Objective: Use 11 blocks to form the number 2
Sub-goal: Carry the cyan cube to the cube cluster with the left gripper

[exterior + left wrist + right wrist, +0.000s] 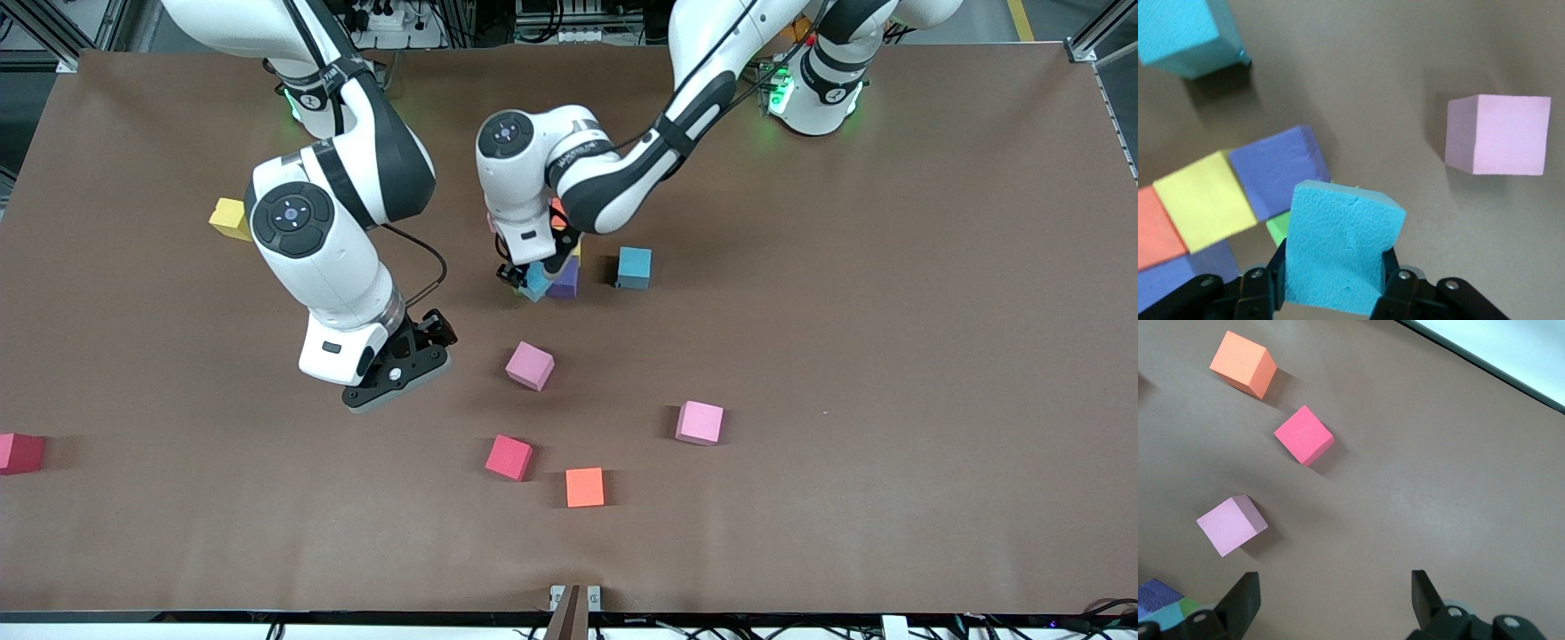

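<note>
One blue block (pixel 1338 253) is pinched in the left pincer (pixel 533 280), low over the started cluster (pixel 562 267) mid-desk, where purple (pixel 1278 170), yellow (pixel 1205 200), orange-red and green cubes touch. The figure looks about half built. Loose blocks remain: a second blue (pixel 634 267) just beside the cluster, two pink (pixel 530 365) (pixel 700 422), a red (pixel 508 457) and an orange (pixel 584 487) nearer the camera, plus a yellow (pixel 228 218) and another red (pixel 20 452) toward the right arm's end. The right pincer (pixel 396 369) waits, spread and empty. The brown desk (pixel 889 356) is matte; cables and framing edge it.
</note>
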Available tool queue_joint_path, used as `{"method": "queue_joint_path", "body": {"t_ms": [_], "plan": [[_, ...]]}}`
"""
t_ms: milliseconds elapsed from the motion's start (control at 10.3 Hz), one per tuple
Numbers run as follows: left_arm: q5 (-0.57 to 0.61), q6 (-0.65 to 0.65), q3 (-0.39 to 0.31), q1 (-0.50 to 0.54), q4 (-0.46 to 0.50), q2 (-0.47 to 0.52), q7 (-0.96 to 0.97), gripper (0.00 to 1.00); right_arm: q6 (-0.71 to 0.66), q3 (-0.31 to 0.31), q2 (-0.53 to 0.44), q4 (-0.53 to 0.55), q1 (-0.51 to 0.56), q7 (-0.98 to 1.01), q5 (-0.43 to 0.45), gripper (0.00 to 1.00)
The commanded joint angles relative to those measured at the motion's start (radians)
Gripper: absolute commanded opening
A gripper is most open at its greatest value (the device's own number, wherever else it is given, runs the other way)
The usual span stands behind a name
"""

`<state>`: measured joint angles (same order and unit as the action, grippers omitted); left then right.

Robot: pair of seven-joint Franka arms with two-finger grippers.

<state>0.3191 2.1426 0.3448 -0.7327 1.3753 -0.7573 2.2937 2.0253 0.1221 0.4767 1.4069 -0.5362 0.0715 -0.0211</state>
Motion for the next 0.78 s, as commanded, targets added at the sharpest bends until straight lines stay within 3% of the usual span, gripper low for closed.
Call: {"method": "queue_joint_path", "body": {"t_ms": [0,683], "plan": [[-0.022,-0.015,-0.007,-0.025,-0.031,0.01,0.102,0.0,-0.008,-0.012,0.01,-0.023,0.012,-0.012,0.018,1.0],[-0.022,0.094,-0.012,-0.071,-0.041,-0.011,0.251,0.0,-0.008,-0.012,0.01,-0.022,0.01,-0.01,0.027,1.0]]}}
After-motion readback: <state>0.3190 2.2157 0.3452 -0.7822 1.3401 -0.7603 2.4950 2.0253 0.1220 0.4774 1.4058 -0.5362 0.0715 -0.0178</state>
